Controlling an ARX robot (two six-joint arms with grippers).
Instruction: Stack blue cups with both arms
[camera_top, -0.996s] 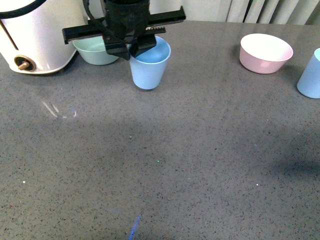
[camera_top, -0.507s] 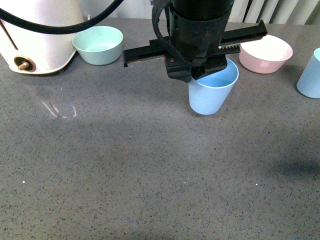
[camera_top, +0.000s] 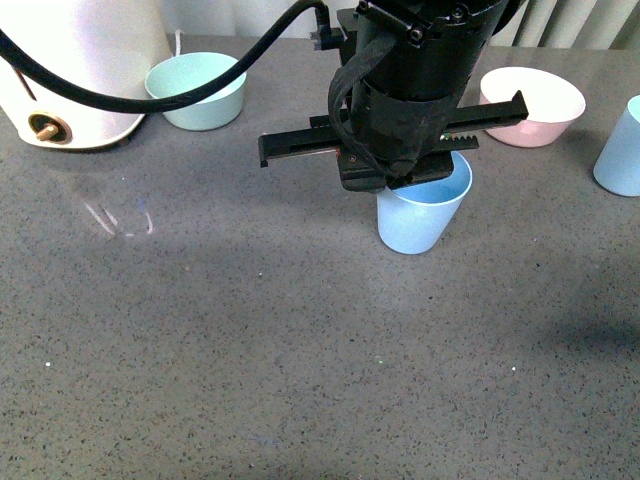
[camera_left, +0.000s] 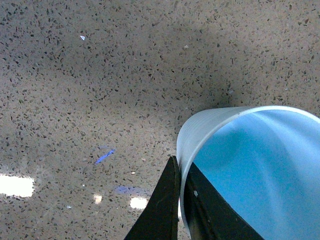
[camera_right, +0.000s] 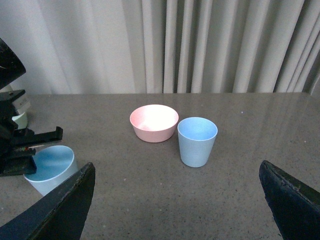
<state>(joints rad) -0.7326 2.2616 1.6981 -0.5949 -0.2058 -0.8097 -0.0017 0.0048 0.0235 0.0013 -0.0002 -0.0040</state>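
Left to right across the grey speckled table (camera_top: 180, 350) on my front feed:

- One white appliance (camera_top: 75, 70) sits at the far-left edge.
- One mint green bowl (camera_top: 197, 90) is just beside it.
- The left arm (camera_top: 415, 90) reaches down over mid-table.
- One pink bowl (camera_top: 533, 105) lies behind the arm and to its right.
- The second blue cup (camera_top: 620, 150) stands upright at the right edge, near the pink bowl.

The count is two blue cups, two bowls and one appliance.

The left gripper (camera_left: 179, 172) is clamped on the rim of the held blue cup (camera_top: 420, 215). My left wrist feed shows one black finger (camera_left: 162, 210) outside the cup's wall and the other inside it, with the wall pinched between them. That cup is upright near the table's middle, well apart from the second blue cup. From the front I cannot tell whether its base touches the surface.

The right gripper (camera_right: 175, 200) shows only on its own wrist feed. Its two fingers are spread wide apart, and it faces the second blue cup and the pink bowl, with pale curtains (camera_right: 200, 45) behind them.
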